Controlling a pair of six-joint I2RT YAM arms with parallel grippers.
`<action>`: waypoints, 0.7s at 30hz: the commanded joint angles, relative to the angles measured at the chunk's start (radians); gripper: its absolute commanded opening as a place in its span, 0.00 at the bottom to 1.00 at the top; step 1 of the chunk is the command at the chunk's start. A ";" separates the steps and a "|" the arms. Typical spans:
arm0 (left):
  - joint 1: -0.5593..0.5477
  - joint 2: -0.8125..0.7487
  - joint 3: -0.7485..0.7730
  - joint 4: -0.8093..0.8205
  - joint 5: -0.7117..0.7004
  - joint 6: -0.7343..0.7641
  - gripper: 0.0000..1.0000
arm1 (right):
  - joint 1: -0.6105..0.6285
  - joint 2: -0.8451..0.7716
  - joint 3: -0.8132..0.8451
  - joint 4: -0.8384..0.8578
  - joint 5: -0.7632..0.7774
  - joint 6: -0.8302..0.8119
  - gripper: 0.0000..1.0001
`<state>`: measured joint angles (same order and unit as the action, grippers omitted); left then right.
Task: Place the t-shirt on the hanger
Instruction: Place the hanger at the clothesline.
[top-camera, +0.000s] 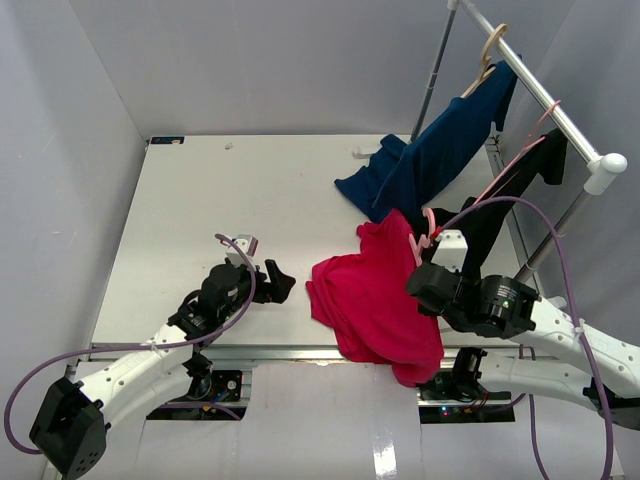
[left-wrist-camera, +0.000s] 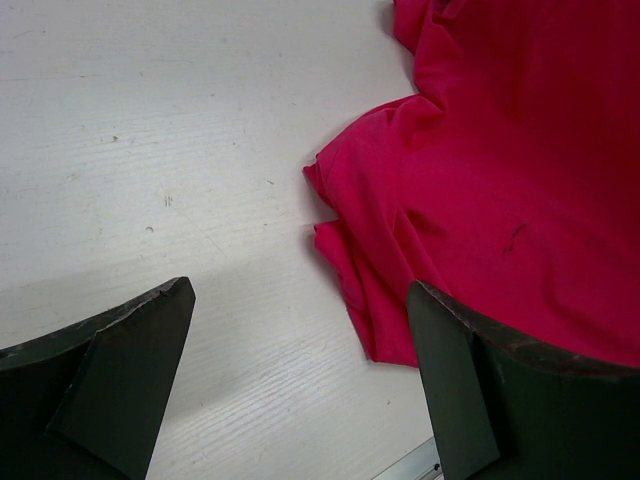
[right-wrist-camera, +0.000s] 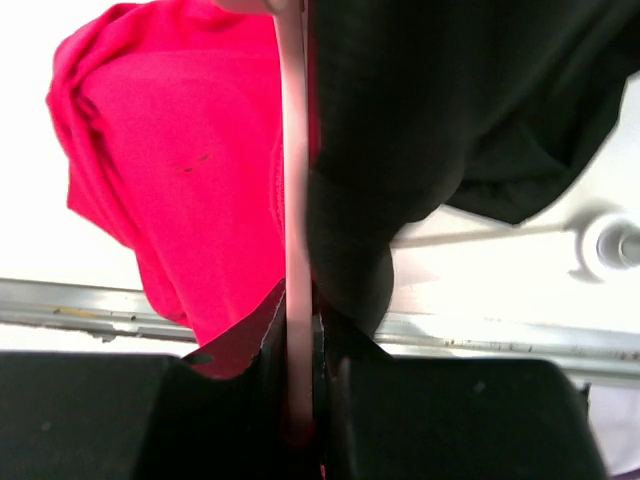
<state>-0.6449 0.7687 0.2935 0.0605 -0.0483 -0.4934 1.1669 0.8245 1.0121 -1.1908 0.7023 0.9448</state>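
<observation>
The crimson t-shirt lies crumpled at the table's front right, and its lower part hangs over the front edge. Its top is bunched up at the pale-pink hanger, whose hook sticks out above the cloth. My right gripper is shut on the hanger. In the right wrist view the pink bar is clamped between the jaws, with the t-shirt to its left. My left gripper is open and empty just left of the shirt. In the left wrist view the shirt's edge lies ahead.
A navy shirt hangs from a beige hanger on the rail at the back right and trails onto the table. A black garment hangs on another pink hanger beside my right arm; it also shows in the right wrist view.
</observation>
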 joint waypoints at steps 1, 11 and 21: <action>-0.008 -0.020 0.013 0.013 0.002 0.010 0.98 | 0.004 0.051 0.098 0.176 0.000 -0.158 0.08; -0.013 -0.044 0.008 0.018 0.005 0.009 0.98 | 0.003 0.051 0.119 0.155 -0.078 -0.166 0.08; -0.013 -0.049 -0.003 0.047 0.030 0.015 0.98 | 0.003 -0.041 0.069 0.093 -0.258 -0.216 0.08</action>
<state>-0.6521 0.7345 0.2935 0.0808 -0.0366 -0.4921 1.1671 0.8129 1.0968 -1.0795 0.5260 0.7560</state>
